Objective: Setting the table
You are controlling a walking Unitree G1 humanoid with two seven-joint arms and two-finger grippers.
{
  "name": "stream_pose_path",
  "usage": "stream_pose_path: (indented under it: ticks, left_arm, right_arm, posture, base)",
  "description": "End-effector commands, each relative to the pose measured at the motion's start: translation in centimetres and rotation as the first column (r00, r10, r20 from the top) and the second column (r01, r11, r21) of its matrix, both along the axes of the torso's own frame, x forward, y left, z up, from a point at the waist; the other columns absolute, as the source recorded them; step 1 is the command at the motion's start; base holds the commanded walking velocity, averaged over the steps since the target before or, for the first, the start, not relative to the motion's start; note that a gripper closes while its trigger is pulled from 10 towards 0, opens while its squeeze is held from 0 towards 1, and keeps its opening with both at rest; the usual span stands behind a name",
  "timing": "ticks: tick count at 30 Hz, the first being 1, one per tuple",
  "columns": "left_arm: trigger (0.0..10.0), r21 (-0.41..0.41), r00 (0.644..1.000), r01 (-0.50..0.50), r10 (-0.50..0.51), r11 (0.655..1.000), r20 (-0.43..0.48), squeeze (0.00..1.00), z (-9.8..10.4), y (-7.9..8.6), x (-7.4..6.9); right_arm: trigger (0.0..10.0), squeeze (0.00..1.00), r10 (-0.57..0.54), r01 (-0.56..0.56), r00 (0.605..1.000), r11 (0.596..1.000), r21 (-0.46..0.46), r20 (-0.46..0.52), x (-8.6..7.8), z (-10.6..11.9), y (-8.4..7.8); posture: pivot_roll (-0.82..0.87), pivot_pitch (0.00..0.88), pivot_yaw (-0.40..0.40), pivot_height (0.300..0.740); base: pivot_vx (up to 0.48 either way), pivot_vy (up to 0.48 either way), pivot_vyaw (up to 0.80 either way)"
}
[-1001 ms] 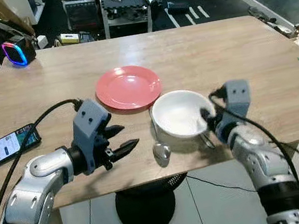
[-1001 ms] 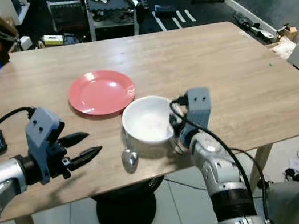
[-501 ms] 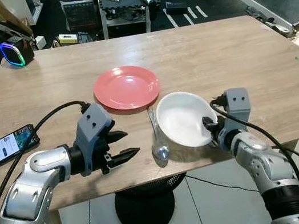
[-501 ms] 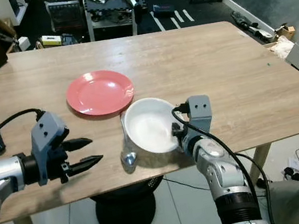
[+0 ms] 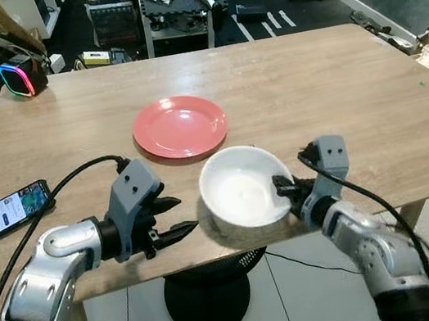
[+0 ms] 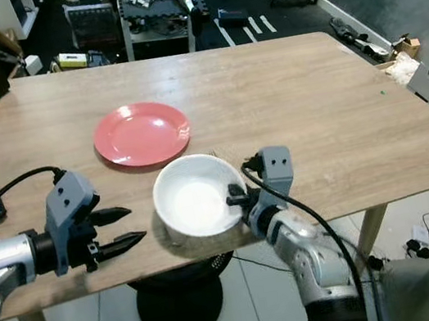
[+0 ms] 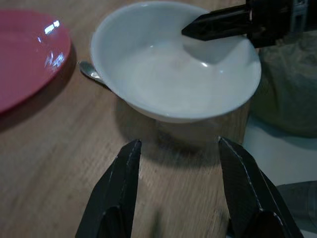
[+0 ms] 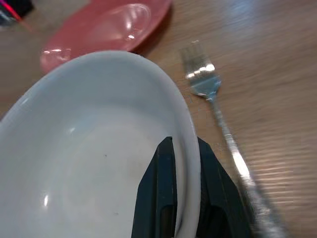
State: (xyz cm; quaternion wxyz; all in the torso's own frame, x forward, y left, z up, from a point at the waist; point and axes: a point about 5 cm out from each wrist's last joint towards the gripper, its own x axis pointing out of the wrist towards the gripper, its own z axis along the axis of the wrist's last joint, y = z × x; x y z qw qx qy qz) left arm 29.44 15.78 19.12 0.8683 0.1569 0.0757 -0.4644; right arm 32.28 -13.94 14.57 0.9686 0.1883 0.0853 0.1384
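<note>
While it travels: white bowl (image 5: 241, 195) is lifted, carried leftward above the worktop (image 5: 334, 81) edge, nearer the left gripper (image 5: 176, 217).
Right gripper (image 8: 178, 191): jaws clamped on the bowl's rim.
Left gripper: jaws apart, waiting beside.
Meaning: placement near the red plate (image 5: 179, 126) probably follows.

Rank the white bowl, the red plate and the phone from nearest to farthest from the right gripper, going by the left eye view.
1. white bowl: its rim is pinched in the right gripper, at the table's near edge.
2. red plate: beyond the bowl, toward the table's middle.
3. phone: far left edge of the table.
</note>
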Motion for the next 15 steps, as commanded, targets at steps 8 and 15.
stream_pose_path:
  ticks: [8,15]
  left_arm:
    - [10.0,-0.161,0.970,-0.214,0.229,0.964,0.084,0.00,1.5,-0.4,0.2]
    - [10.0,-0.233,0.944,-0.295,0.320,0.927,0.077,0.00,1.9,-1.0,-0.2]
  right_arm:
    - [0.0,0.00,-0.196,0.168,0.965,0.972,0.161,0.173,-1.1,4.4,-0.7]
    - [10.0,0.00,-0.276,0.240,0.941,0.952,0.189,0.197,-1.7,5.3,-1.2]
  posture:
    - [0.01,0.097,-0.002,0.740]
    - [0.01,0.098,-0.001,0.740]
  base:
    - [0.000,0.000,0.00]
    - [0.000,0.000,0.00]
